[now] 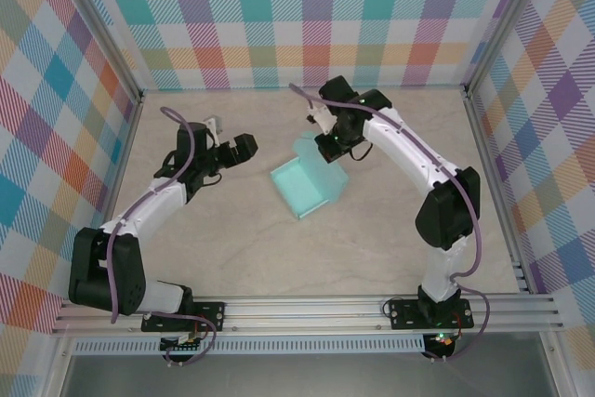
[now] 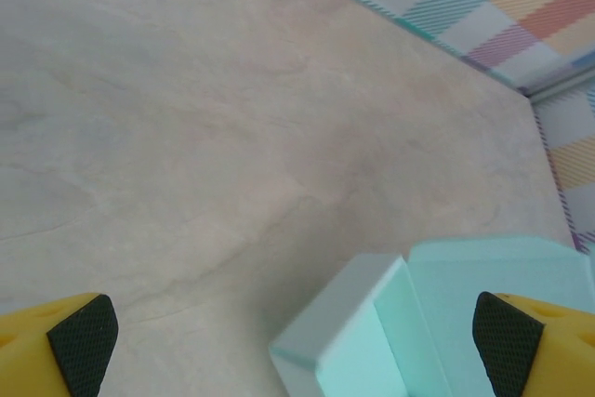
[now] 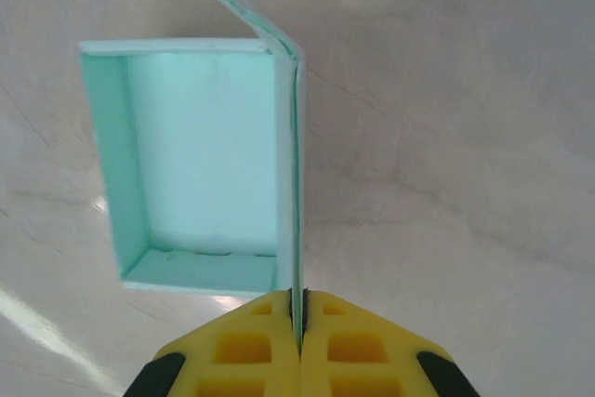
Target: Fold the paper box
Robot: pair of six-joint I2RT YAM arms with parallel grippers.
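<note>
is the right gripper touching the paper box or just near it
Touching. The right wrist view shows the right gripper shut on the paper box, with the box's open lid pinched in the closed jaws.

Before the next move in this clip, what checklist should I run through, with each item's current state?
1. Grip: right gripper shut on the paper box at its upright side flap: ok.
2. Free hand: left gripper open and empty: ok.
3. Spacing: left gripper apart from the box: ok.
4. Box closed: not ok, its top is open.
5. Box base flat on the table: ok.
</note>
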